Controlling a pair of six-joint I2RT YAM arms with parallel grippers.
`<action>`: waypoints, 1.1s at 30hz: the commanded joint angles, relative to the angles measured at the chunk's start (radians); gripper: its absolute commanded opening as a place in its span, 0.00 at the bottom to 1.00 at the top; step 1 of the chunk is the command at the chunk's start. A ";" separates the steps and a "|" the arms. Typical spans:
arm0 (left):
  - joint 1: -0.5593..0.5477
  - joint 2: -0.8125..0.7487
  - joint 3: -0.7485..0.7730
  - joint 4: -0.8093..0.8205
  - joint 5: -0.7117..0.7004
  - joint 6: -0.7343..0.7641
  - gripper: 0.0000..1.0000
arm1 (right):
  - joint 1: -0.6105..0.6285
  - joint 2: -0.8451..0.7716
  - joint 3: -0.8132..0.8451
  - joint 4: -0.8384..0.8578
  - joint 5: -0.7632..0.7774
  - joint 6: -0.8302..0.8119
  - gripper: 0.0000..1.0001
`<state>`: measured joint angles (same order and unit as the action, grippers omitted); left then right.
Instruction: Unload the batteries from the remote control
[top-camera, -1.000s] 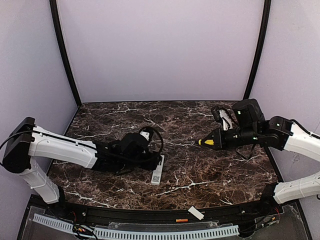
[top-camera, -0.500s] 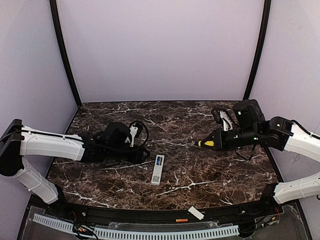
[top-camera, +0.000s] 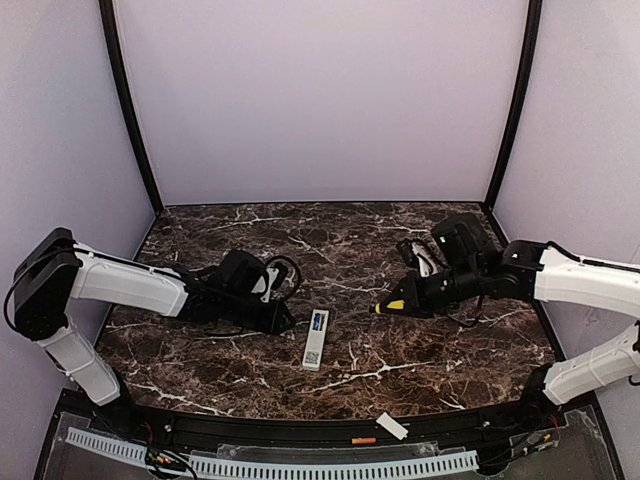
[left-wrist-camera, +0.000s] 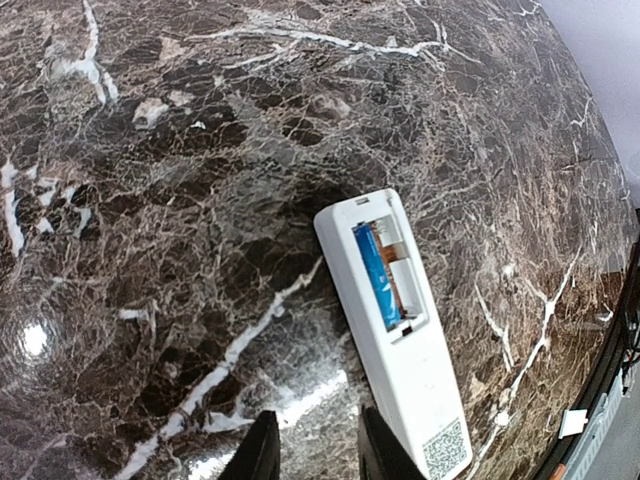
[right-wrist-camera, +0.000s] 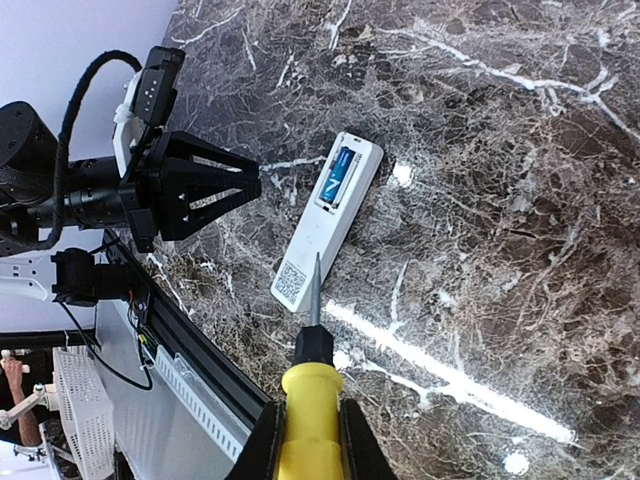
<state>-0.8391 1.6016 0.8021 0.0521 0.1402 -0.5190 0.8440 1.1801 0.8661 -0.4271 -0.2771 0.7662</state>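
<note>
A yellow-handled screwdriver (right-wrist-camera: 311, 385) hangs above the marble table (top-camera: 400, 350), apparently without touching.

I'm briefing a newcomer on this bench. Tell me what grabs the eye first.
The white remote control lies back-up in the middle of the table with its compartment uncovered. One blue battery sits in it beside a slot that looks empty. The right tool grips a yellow-handled screwdriver, whose tip is aimed at the remote's battery-compartment end, and the left tool hangs empty close by.
</note>
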 joint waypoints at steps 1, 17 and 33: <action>0.023 0.024 0.015 -0.005 0.042 0.002 0.27 | 0.007 0.076 0.014 0.097 -0.043 0.034 0.00; 0.043 0.136 0.069 0.028 0.143 0.068 0.26 | 0.044 0.333 0.136 0.175 -0.058 0.077 0.00; 0.059 0.169 0.066 0.079 0.194 0.073 0.25 | 0.050 0.473 0.211 0.175 -0.029 0.093 0.00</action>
<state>-0.7971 1.7676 0.8528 0.1123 0.3187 -0.4522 0.8856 1.6272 1.0447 -0.2775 -0.3172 0.8509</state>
